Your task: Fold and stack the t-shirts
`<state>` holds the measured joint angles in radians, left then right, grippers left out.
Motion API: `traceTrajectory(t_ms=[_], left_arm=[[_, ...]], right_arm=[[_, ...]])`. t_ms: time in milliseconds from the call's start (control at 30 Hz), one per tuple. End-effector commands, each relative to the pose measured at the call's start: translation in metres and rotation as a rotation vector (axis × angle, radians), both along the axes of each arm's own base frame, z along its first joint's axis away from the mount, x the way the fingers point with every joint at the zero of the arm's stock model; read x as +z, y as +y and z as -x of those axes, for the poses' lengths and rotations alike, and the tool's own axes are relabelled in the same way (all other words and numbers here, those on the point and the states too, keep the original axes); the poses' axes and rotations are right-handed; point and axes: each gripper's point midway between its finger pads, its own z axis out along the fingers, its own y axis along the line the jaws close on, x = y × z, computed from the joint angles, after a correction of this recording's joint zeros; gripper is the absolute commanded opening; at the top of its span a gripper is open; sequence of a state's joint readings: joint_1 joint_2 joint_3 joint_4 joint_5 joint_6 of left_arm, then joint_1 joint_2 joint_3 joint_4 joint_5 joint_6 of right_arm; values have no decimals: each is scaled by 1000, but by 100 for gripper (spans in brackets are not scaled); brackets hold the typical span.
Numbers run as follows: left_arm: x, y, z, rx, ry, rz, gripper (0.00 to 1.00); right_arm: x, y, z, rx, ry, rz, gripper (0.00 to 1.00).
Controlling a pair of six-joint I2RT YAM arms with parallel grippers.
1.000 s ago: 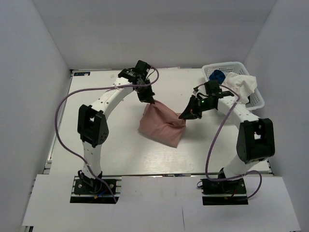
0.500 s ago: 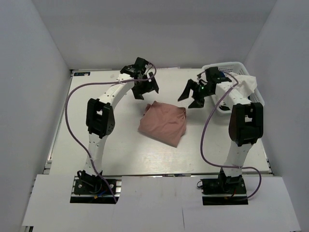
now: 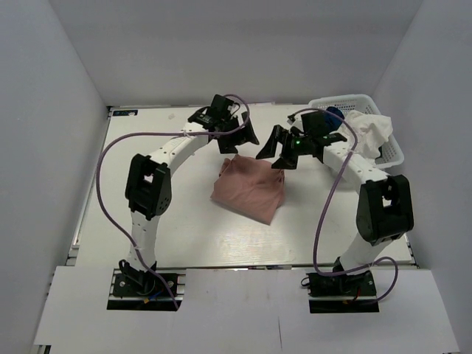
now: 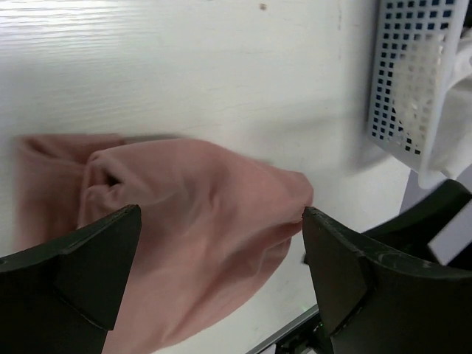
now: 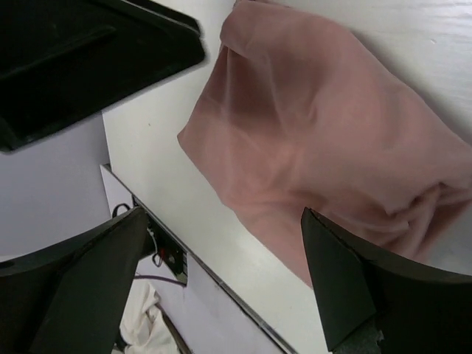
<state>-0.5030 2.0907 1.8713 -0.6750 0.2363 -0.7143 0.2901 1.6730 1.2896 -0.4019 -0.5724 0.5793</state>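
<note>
Both grippers are spread wide and hold nothing: the left gripper [image 3: 239, 140] and right gripper [image 3: 278, 155] hang side by side over the far edge of the pink shirt [image 3: 249, 190]. That shirt lies mid-table [image 3: 147, 214] as a compact, roughly square bundle. Its far corners are rumpled and its edges are not square to the table.

1. Step in hand: the pink shirt appears folded or nearly so, and neither arm is engaged with cloth.
2. Remaining work: the white shirt [image 3: 371, 130] lies in the basket [image 3: 346, 99] against its right rim, and the blue shirt [image 3: 334, 113] sits inside too. Neither is folded.
3. Next move, as judged: either pinch the rumpled far corners to tidy the bundle, or send the right gripper to the basket for the white shirt. Lay that shirt flat beside the bundle, not on it.
</note>
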Motion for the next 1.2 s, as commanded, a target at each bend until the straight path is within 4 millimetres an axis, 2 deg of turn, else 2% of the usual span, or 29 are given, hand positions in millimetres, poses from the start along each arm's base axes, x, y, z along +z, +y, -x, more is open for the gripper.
traceTrajectory(t_ms=[0, 33, 133, 167, 233, 267, 333, 400, 500, 533, 567, 633, 667, 700, 733, 767, 800, 867, 933, 967, 1000, 1033, 1067, 1100, 1133, 1167], left_arm=[[13, -29, -4, -75, -50, 104, 100], [-5, -31, -4, -76, -8, 99, 100], [-26, -33, 0, -80, 48, 93, 100], [-45, -28, 4, -69, 81, 64, 100], [-64, -19, 4, -31, 123, 49, 100], [-73, -16, 9, -30, 139, 40, 100], [-93, 0, 2, 30, 170, -1, 100], [-105, 7, 4, 51, 192, -42, 100], [-113, 14, 3, 66, 209, -59, 100], [-113, 14, 3, 66, 209, -59, 100], [-121, 16, 6, 67, 227, -69, 100], [-124, 17, 9, 67, 235, -74, 100], [-124, 21, 6, 76, 236, -73, 100], [-115, 20, 3, 76, 217, -63, 100], [-110, 22, 2, 74, 203, -73, 100], [-94, 20, -7, 83, 165, -66, 100], [-84, 21, -12, 87, 139, -75, 100], [-47, 28, -26, 120, 52, -100, 100], [-21, 36, -33, 158, -5, -119, 100], [9, 35, -34, 162, -59, -86, 100], [21, 36, -33, 163, -85, -70, 100], [29, 37, -30, 164, -100, -61, 100], [50, 37, -25, 158, -129, -33, 100], [58, 39, -22, 166, -135, -21, 100], [54, 42, -15, 165, -122, -29, 100], [58, 35, -8, 152, -130, -8, 100]], right_arm=[[6, 16, -16, 8, -78, -94, 90], [0, 18, -16, 2, -67, -100, 90], [-29, 13, -18, -33, -17, -135, 90], [-40, 6, -19, -57, -1, -125, 90], [-54, 1, -24, -75, -19, -119, 90], [-75, -6, -26, -95, 5, -109, 90], [-88, -11, -29, -118, 15, -109, 90], [-115, -19, -28, -146, 56, -92, 90], [-138, -28, -26, -170, 101, -66, 90], [-142, -31, -26, -177, 103, -56, 90], [-147, -32, -26, -175, 100, -33, 90], [-147, -35, -25, -167, 100, -12, 90], [-142, -33, -28, -154, 81, -12, 90], [-134, -33, -32, -149, 72, -12, 90], [-119, -32, -35, -124, 22, -10, 90], [-109, -30, -36, -111, 19, 4, 90], [-87, -31, -44, -88, -52, 18, 90], [-45, -31, -50, -86, -129, 30, 90], [-5, -31, -58, -83, -235, 36, 90], [10, -34, -54, -90, -256, 40, 90], [17, -34, -52, -81, -282, 43, 90], [34, -35, -46, -87, -314, 39, 90], [35, -31, -41, -77, -323, 46, 90], [34, -25, -34, -62, -323, 44, 90], [42, -23, -28, -57, -351, 32, 90], [41, -18, -21, -47, -334, 22, 90]])
